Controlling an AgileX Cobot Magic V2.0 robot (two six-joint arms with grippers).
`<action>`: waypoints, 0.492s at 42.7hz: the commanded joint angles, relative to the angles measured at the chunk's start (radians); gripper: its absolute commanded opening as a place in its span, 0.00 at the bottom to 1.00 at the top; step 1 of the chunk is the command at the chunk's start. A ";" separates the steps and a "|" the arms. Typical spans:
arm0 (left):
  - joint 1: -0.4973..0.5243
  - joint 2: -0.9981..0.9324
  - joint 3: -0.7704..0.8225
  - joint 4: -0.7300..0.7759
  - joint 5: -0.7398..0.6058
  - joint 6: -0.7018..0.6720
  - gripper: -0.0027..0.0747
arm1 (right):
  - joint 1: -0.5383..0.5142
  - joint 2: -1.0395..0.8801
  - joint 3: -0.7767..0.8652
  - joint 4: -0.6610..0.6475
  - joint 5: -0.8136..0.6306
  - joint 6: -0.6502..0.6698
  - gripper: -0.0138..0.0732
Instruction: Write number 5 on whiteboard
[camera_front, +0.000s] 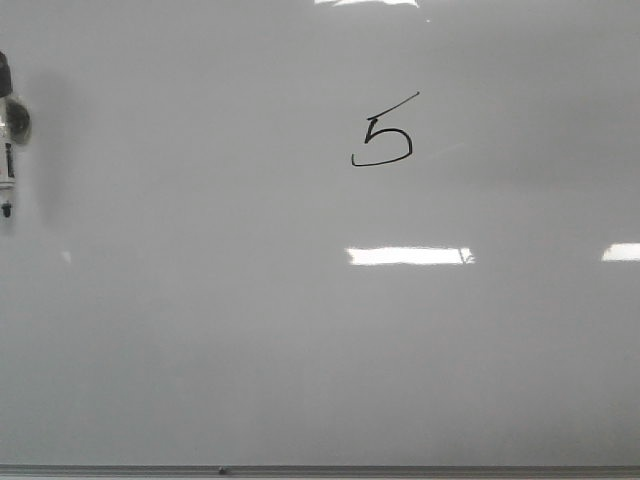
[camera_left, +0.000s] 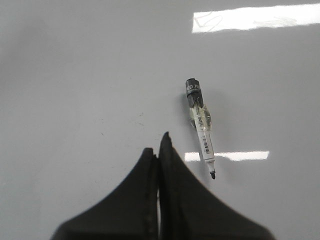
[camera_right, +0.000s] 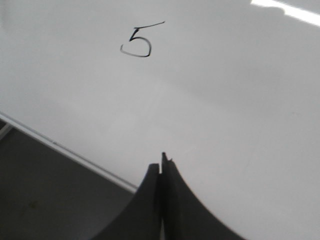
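Note:
The number 5 (camera_front: 383, 134) is drawn in thin black line on the whiteboard (camera_front: 300, 350), right of centre toward the far side; it also shows in the right wrist view (camera_right: 138, 42). A marker (camera_left: 201, 125) with a black cap end and uncapped tip lies loose on the board; in the front view it shows at the left edge (camera_front: 8, 140). My left gripper (camera_left: 158, 147) is shut and empty, hovering beside the marker, not touching it. My right gripper (camera_right: 161, 164) is shut and empty over the board near its frame edge. Neither gripper shows in the front view.
The board's thin grey frame edge (camera_front: 320, 469) runs along the near side, and also shows in the right wrist view (camera_right: 65, 150) with a dark surface (camera_right: 45, 200) beyond it. Bright light reflections (camera_front: 408, 255) lie on the board.

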 joint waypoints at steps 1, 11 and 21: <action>-0.006 -0.014 0.005 0.001 -0.083 -0.010 0.01 | -0.063 -0.074 0.057 -0.021 -0.193 -0.009 0.08; -0.006 -0.014 0.005 0.001 -0.083 -0.010 0.01 | -0.222 -0.313 0.385 -0.021 -0.536 -0.009 0.08; -0.006 -0.014 0.005 0.001 -0.083 -0.010 0.01 | -0.275 -0.525 0.664 -0.021 -0.742 -0.009 0.08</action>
